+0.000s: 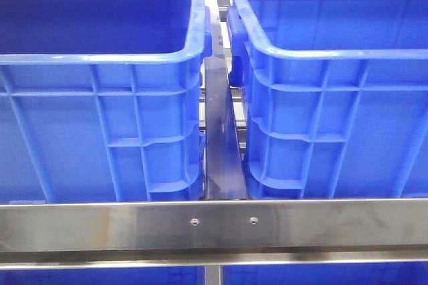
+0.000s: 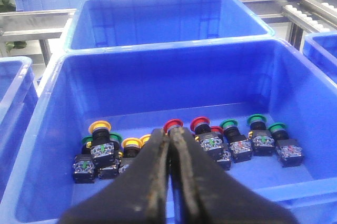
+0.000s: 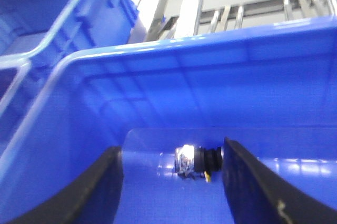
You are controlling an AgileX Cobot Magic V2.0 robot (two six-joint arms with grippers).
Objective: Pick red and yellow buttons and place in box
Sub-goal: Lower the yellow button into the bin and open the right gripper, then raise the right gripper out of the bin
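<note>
left gripper (image 2: 169, 145) fills the near edge of the left wrist view, fingers (image 2: 152, 166) pressed together with nothing between them, so clenched and empty. it hangs above the near wall of a blue crate (image 2: 47, 145) and points at the row of buttons along the crate floor by the far wall. straight past the tips: a red button (image 2: 172, 125). just to one side a second red button (image 2: 200, 124), then green-capped buttons (image 2: 256, 121) running toward the far corner. on the other side a yellow button (image 2: 99, 127) and another yellow button (image 2: 131, 144) sitting with black switch bodies (image 2: 83, 170) near the opposite corner. they are crowded, several touching.

right gripper (image 3: 171, 182) has its fingers (image 3: 253, 192) spread wide, released, holding nothing. between them, on the floor of a second blue crate (image 3: 158, 66), lies one button piece (image 3: 197, 162) on its side, well below the fingers; cap colour cannot be told, view is blurred.

front view shows only the two crates' outer walls, a steel rail (image 1: 214, 226) across the near edge and no arms.

step, as i judge it: approach for a pick from the stocked crate, nothing lifted yet. next move likely calls for the left jaws to part, drop over the red cap straight ahead, and close without snagging the neighbours packed beside it.
</note>
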